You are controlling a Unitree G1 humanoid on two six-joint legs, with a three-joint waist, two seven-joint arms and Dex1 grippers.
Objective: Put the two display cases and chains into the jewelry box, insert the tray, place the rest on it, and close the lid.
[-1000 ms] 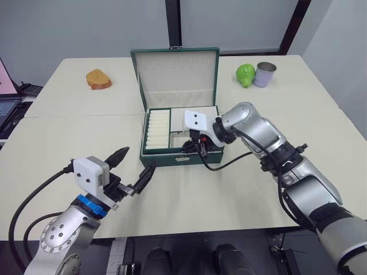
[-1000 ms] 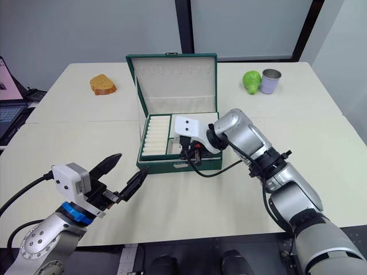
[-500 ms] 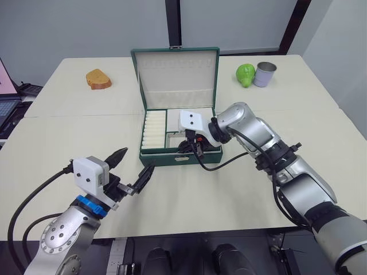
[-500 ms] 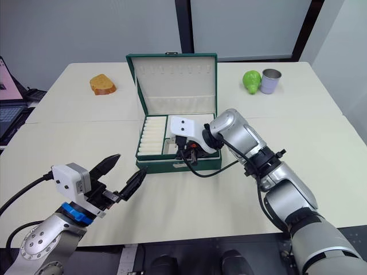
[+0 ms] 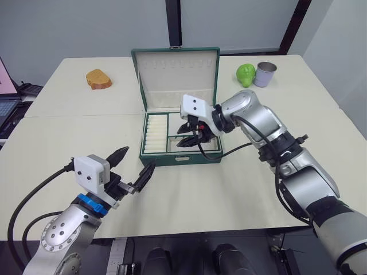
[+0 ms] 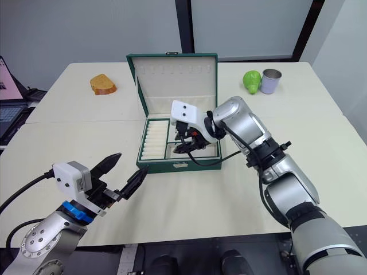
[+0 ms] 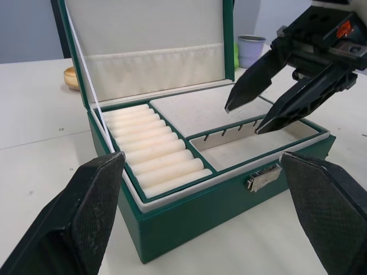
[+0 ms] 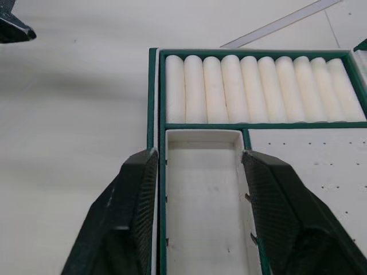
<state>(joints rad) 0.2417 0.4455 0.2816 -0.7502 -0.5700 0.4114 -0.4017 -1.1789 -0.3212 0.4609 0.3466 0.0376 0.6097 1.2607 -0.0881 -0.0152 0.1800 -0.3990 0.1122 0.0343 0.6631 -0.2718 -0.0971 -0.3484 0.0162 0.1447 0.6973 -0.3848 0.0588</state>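
Head views: jewelry box (image 5: 180,157) mid-surface, lid (image 5: 176,77) raised upright, tray (image 5: 156,133) seated inside. Right gripper (image 5: 188,136) poised above tray, jaws apart, empty. Left gripper (image 5: 133,166) near front of box, clear of it, jaws spread wide.

Left wrist view: box between spread fingers (image 7: 86,220); right gripper (image 7: 269,100) above front compartment.

Right wrist view: fingers (image 8: 129,212) straddling narrow empty compartment beside ring-roll strip (image 8: 264,89).
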